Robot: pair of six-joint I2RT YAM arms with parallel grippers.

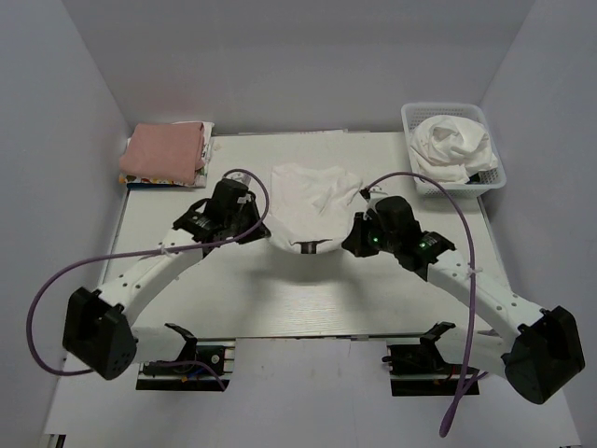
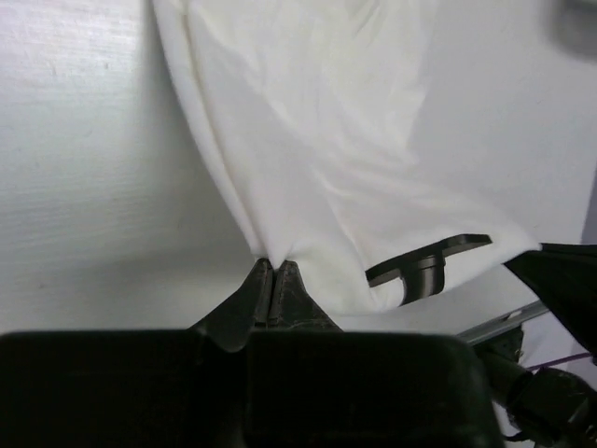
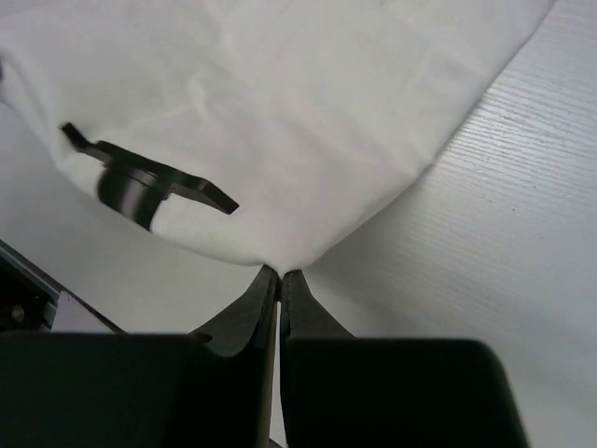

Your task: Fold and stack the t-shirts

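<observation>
One white t-shirt (image 1: 308, 201) is spread in the middle of the table, its near edge hanging between both grippers. My left gripper (image 1: 264, 231) is shut on the shirt's near left corner; in the left wrist view the cloth (image 2: 326, 159) rises from the pinched fingertips (image 2: 272, 267). My right gripper (image 1: 353, 239) is shut on the near right corner, where the cloth (image 3: 280, 112) meets its closed tips (image 3: 281, 274). A dark mark (image 1: 312, 245) shows on the sagging edge. More crumpled white t-shirts (image 1: 452, 140) lie in the basket.
A white lattice basket (image 1: 454, 186) stands at the back right. A folded pile with pink cloth on top (image 1: 166, 149) sits at the back left corner. Grey walls close in the table on three sides. Purple cables loop from both arms.
</observation>
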